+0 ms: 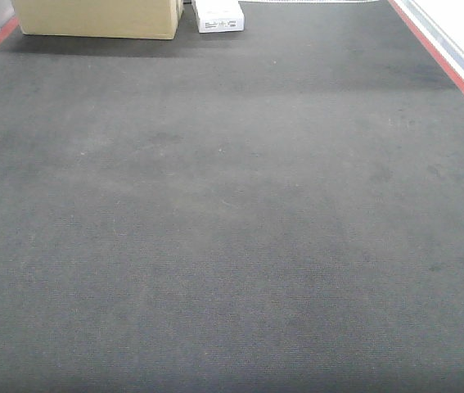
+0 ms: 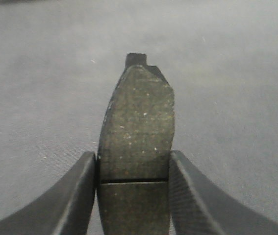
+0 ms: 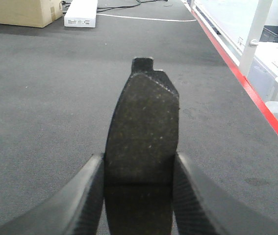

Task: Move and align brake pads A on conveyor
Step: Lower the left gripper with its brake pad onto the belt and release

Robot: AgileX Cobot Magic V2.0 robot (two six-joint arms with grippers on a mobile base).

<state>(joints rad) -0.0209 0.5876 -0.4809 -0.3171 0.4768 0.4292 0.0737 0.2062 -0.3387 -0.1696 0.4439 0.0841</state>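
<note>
We are at the carry step: left claw pinches a pad, right claw pinches a second pad, both over the belt, so next we probably lower and align them.

L: my left gripper has both dark curved fingers pressed onto the long edges of a brake pad, which juts straight out ahead of the wrist | R: my right gripper is the same, ribbed fingers clamped on either side of a second brake pad, wrist aimed forward and slightly down
</note>
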